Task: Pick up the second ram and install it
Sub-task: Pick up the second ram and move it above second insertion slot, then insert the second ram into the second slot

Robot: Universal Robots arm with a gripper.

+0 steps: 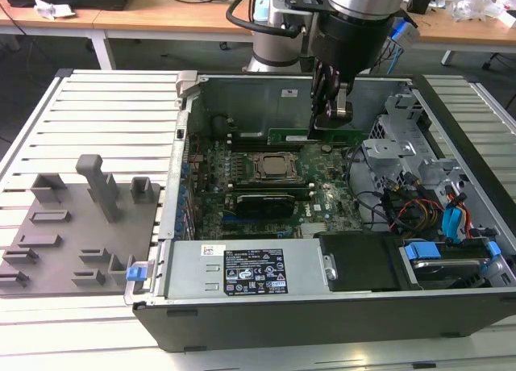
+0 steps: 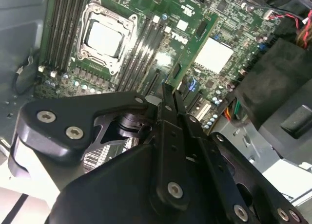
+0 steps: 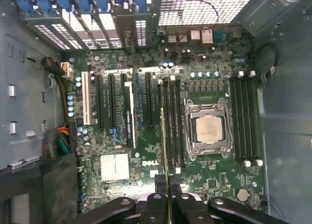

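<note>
Gripper [image 1: 332, 114] clamped on long flat green circuit-board ram stick [image 1: 314, 135], held edge-down over black memory slots [image 3: 173, 121] beside silver CPU socket [image 3: 209, 129]. Slot alignment probably close, though the edge-on view is uncertain. Advice: keep stick level and parallel, press evenly.

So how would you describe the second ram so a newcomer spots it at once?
Inside the open computer case, find the arm's gripper reaching down over the motherboard. The second ram is the long, thin green stick clamped in it, on edge. Unlike the black memory slots flanking the processor socket, it is green and gripped.
</note>
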